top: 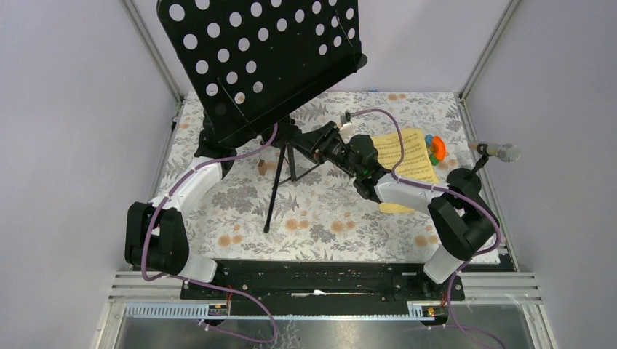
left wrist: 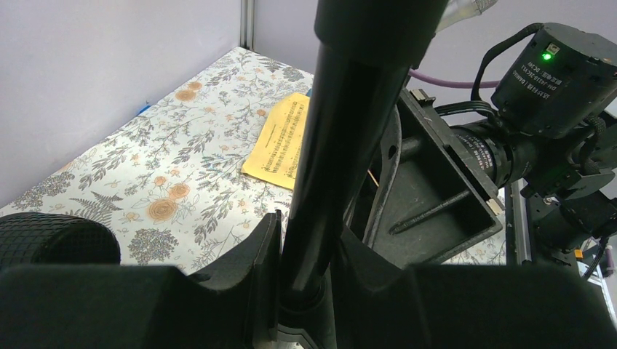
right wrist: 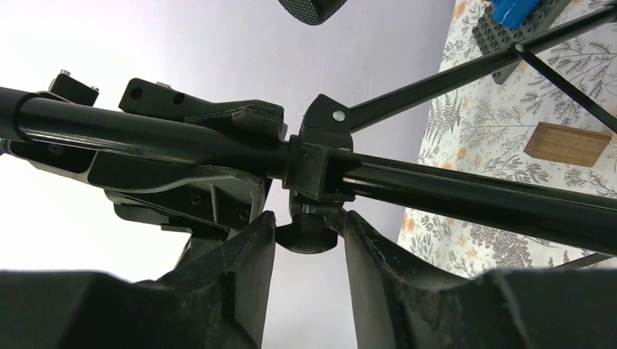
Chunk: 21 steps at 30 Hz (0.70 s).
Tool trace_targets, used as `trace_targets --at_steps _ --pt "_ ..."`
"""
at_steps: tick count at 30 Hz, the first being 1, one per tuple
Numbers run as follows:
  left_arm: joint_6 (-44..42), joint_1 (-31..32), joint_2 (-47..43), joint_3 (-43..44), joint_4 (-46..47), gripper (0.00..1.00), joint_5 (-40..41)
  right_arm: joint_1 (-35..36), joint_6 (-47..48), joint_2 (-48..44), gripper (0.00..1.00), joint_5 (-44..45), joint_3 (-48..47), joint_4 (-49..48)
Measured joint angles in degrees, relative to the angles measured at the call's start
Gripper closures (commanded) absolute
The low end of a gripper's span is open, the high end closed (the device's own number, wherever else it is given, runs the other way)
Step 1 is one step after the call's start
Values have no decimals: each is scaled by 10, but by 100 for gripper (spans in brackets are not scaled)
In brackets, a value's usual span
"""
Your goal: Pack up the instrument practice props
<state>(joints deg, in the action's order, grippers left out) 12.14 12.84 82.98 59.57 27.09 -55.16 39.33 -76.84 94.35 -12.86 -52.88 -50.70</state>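
Your left fingers (left wrist: pixel 268 243) squeeze the pole (left wrist: pixel 342 145) of the music rack (top: pixel 255 58), which stands near the middle of the worktop (top: pixel 327 211). Your right fingers (right wrist: pixel 258 241) sit close around its knob (right wrist: pixel 305 238); you cannot tell if they grip.

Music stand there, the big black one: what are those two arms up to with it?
Both arms are on the music stand. The left gripper is clamped around its post; the right gripper straddles the small knob at the tripod collar, probably to loosen it. Yellow sheet music and a silver microphone are not yet packed.
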Motion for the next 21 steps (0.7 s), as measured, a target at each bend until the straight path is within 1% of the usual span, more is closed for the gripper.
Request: trace_targets --at_steps 2,7,10,12,15,18,21 --pt "0 0 0 0 0 100 0 0 -1 0 58 -3 0 -2" --pt "-1 0 0 0 0 100 0 0 1 0 73 -3 0 -4" --pt "-1 0 0 0 0 100 0 0 17 0 80 -3 0 -4" --pt "-1 0 0 0 0 100 0 0 39 0 83 -3 -3 0" --pt "-1 0 0 0 -1 100 1 0 98 -8 90 -1 -16 33" --pt "-2 0 0 0 -2 100 5 5 206 -21 94 10 -48 109" --pt "-3 0 0 0 -3 100 9 22 330 -30 95 40 -83 182"
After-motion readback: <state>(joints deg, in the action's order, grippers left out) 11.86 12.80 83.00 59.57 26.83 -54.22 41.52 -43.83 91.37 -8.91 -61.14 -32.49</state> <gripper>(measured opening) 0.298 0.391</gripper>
